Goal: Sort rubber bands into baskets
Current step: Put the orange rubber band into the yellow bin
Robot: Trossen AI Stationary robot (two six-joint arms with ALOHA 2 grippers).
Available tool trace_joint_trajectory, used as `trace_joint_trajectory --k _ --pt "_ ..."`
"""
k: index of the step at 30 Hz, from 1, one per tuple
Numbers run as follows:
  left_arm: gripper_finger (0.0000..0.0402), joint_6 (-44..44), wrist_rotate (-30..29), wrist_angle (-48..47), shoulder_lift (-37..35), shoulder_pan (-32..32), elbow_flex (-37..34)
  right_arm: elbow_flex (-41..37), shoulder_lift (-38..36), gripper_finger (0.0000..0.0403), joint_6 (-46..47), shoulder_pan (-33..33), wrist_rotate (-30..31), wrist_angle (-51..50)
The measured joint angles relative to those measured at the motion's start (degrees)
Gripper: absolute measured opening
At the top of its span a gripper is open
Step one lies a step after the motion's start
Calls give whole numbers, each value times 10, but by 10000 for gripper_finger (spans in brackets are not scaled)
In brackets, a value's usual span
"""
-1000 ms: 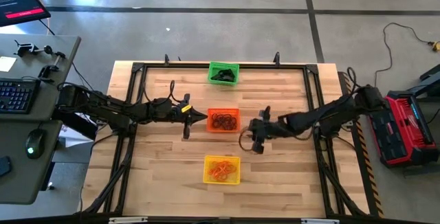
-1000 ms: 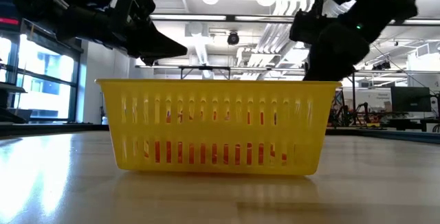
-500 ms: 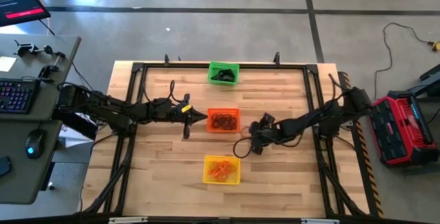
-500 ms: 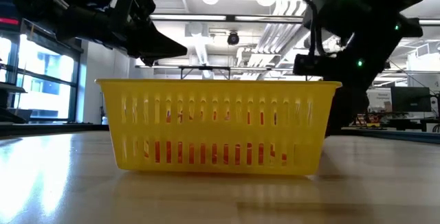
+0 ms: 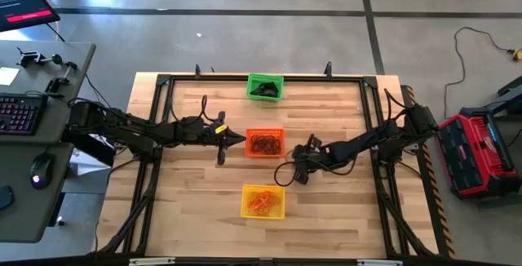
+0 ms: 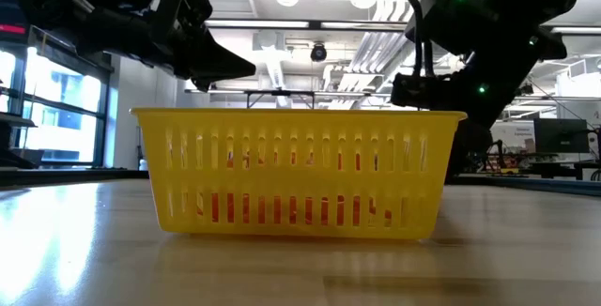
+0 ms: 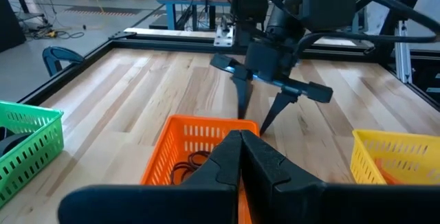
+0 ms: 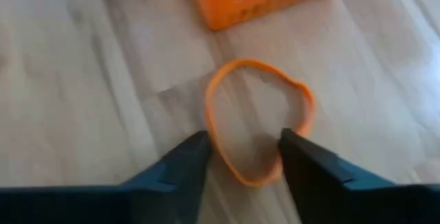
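An orange rubber band [image 8: 258, 121] lies flat on the table just off the orange basket's [image 5: 265, 143] near right corner; it also shows in the high view [image 5: 283, 174]. My right gripper [image 8: 244, 159] is open and low over it, one finger on either side of the band's near end; I see no touch. It also shows in the high view [image 5: 297, 169]. My left gripper [image 5: 236, 138] is shut and empty, held above the orange basket's left edge [image 7: 199, 148]. The green basket [image 5: 265, 86] holds dark bands, the yellow basket [image 5: 263, 201] orange ones.
The three baskets stand in a row from the table's far edge to its near edge, down its middle. Bare wood lies to the left and right of them. A black frame rail [image 5: 163, 82] runs round the table top.
My right gripper has come down toward the table and a little toward its left edge, and now stands with its open fingers over the orange band. The band lies where it was.
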Motion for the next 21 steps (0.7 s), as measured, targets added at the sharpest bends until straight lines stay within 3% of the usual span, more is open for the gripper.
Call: trace_joint_trajectory --k 5,7,14,21 --pt "0 -1 0 0 0 0 0 0 0 41 -19 0 -35 10" --pt "0 -1 0 0 0 0 0 0 -1 11 -23 0 -42 11" --pt "0 -1 0 0 0 0 0 41 -3 6 -19 19 -68 -65" --pt "0 -1 0 0 0 0 0 138 -10 1 -24 51 -84 -175"
